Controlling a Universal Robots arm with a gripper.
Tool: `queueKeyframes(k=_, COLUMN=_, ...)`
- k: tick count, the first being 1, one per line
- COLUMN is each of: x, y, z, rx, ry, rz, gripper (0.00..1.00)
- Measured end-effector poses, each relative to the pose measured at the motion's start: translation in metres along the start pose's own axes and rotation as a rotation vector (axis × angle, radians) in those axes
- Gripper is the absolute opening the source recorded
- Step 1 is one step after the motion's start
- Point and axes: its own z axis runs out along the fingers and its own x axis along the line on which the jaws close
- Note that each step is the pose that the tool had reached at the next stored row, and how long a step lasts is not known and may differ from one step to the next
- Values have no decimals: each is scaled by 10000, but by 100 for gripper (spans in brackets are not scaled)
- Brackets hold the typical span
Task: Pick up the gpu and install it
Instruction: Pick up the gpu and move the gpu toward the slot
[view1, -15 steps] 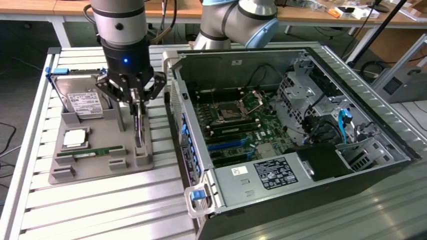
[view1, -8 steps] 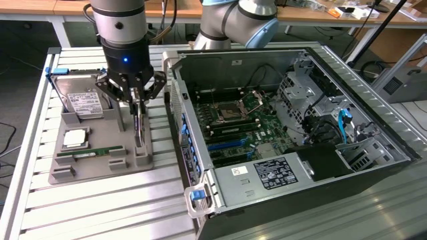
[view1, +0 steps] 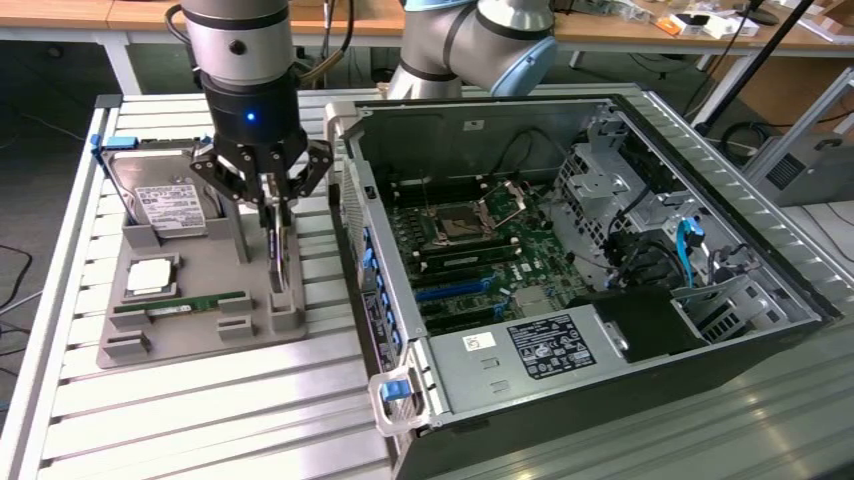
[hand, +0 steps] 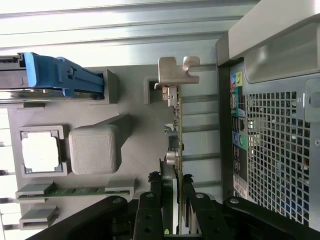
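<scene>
- Found thin dark circuit card with silvery end bracket (view1: 276, 250) (hand: 179, 125) held on edge above grey plastic fixture tray (view1: 200, 340), on slatted metal worktop (view1: 200, 420), beside open computer case (view1: 467, 100).
- Black jaws set narrowly astride card's upper edge, clamping it.

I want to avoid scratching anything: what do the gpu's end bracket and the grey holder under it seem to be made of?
The gpu has an end bracket that is likely bare sheet metal: pale, silvery and bent, with a dull sheen. The grey holder is probably matte plastic, perhaps printed, as fine ridged lines show on its block.
</scene>
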Motion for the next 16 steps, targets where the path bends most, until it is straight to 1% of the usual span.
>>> queueKeyframes(k=16, x=-2, y=-2, z=-52, rx=0, ry=0, rz=0, gripper=27)
